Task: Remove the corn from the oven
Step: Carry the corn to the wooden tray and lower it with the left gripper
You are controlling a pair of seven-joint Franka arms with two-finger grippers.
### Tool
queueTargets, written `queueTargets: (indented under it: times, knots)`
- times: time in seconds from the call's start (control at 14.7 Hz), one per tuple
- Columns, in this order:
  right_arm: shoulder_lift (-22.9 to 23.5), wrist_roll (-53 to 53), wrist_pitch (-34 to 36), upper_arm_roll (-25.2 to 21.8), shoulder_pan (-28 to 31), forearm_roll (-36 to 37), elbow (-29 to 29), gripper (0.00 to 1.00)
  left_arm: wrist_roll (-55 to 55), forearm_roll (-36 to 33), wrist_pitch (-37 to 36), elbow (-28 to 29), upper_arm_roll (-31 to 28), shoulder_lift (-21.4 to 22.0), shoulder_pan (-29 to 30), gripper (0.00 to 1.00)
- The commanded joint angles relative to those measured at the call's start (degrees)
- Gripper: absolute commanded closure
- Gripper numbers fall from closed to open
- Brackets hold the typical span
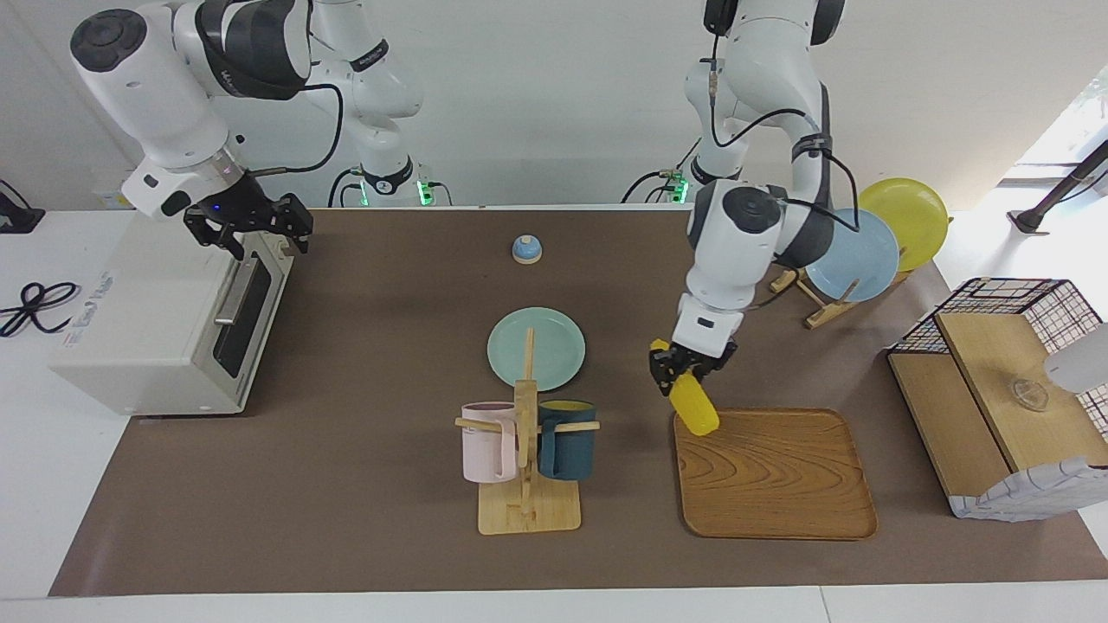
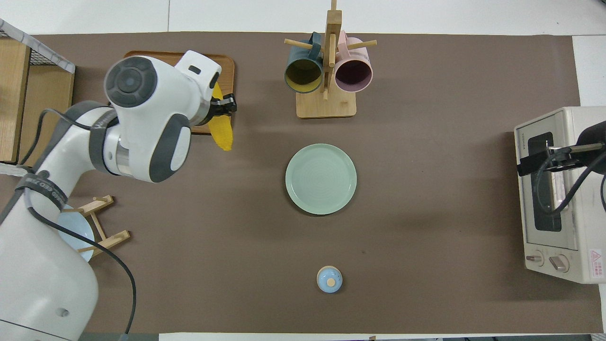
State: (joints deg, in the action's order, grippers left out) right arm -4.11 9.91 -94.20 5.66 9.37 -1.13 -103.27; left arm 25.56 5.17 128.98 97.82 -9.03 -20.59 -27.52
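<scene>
In the facing view, the corn [image 1: 692, 407] is being held by the left gripper [image 1: 678, 370], whose jaws are closed on the cob's upper end. The cob is hanging tilted below the jaws, with its lower tip over the nearer corner of the wooden tray [image 1: 775, 474]; whether that tip is touching the tray cannot be told. The oven [image 1: 164, 324] is standing well apart, at the right arm's end of the counter [image 1: 363, 484], with its door shut. The right gripper [image 1: 251, 227] is being held over the oven's top front edge, just above the silver handle [image 1: 232, 296], with its jaws standing open and holding nothing.

The grip is judged to be off-centre, near one end, so the cob could be swung or slipped out if the arm is moved sharply. If it is released while tilted over the tray's rim, it could be tipped outward and rolled onto the counter.

In the overhead view, the corn [image 2: 221, 129] is being seen jutting out from under the left gripper [image 2: 222, 106], partly over the tray [image 2: 226, 71] edge and partly over bare counter [image 2: 426, 189]. A release here is judged likely to leave it straddling the rim. The right gripper [image 2: 544, 158] is being shown over the oven [image 2: 558, 203] door.
</scene>
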Motion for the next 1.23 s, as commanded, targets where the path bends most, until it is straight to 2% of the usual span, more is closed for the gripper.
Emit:
queueTargets:
  times: [0.0,0.41,0.48,0.61,0.89,1.16]
  knots:
    - [-0.2,-2.16,1.83,0.49,-1.55,-0.37,1.83,0.0,-9.79,0.19,-0.93,-3.16,0.94,-2.95,5.7,1.0]
    - [0.33,-4.28,3.14,0.75,-2.7,-0.19,2.89,0.0,-14.4,0.28,-1.28,-16.86,1.2,-15.78,11.43,1.0]
    - [0.59,-4.8,3.41,2.5,-1.74,-0.45,3.33,0.0,-14.66,0.63,-1.28,-18.01,1.64,-17.02,13.08,1.0]
    - [1.82,-5.68,3.76,2.34,-2.52,-0.19,4.38,0.0,-16.06,0.81,-0.31,-18.81,3.22,-18.51,14.68,1.0]
    - [2.44,-5.69,3.85,-2.57,-5.5,-0.19,4.39,0.0,-16.59,0.9,2.75,-18.29,3.22,-19.75,14.42,1.0]
    - [2.27,-5.78,5.34,-3.55,-6.65,-0.19,4.56,0.0,-17.73,0.89,3.29,-18.37,3.31,-20.19,14.51,1.0]
